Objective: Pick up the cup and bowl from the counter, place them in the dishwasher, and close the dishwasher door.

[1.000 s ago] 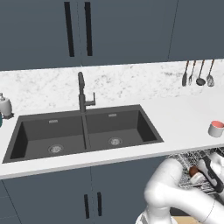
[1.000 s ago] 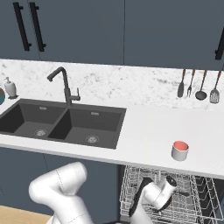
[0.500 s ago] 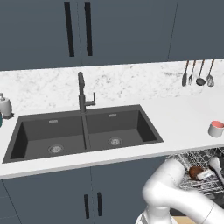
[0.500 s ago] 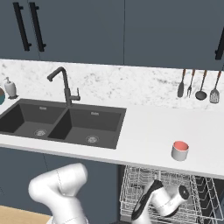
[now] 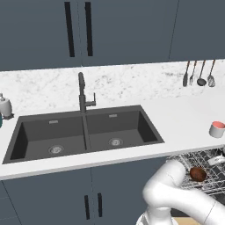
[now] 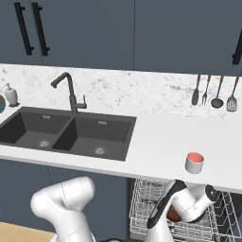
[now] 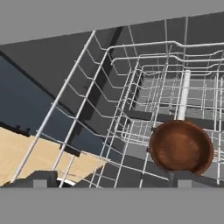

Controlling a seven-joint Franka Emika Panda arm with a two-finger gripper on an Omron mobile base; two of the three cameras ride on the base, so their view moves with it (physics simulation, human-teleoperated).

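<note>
dishwasher (image 6: 142, 208): I saw the bowl (image 7: 181, 147) sitting in its rack
cup (image 6: 194, 162): stood on the counter (image 6: 156, 146)
gripper (image 7: 113, 178): jaws wide apart, held nothing

A rendered home kitchen. A long white counter (image 5: 184, 118) runs across the room, with a speckled backsplash behind it. Set into the counter is a black double sink (image 5: 83, 134) with a dark tall faucet (image 5: 82, 92) at its 12 o'clock edge. Dark slate-grey cabinets with black bar handles (image 5: 79, 28) hang above and stand below the counter. Cooking utensils (image 6: 213, 90) hang on the wall at about 2 o'clock from the sink. A white soap bottle (image 5: 5, 106) stands at the sink's 9 o'clock side. Under the counter, a dishwasher (image 6: 184, 208) shows grey metal wire racks (image 7: 144, 109).
</note>
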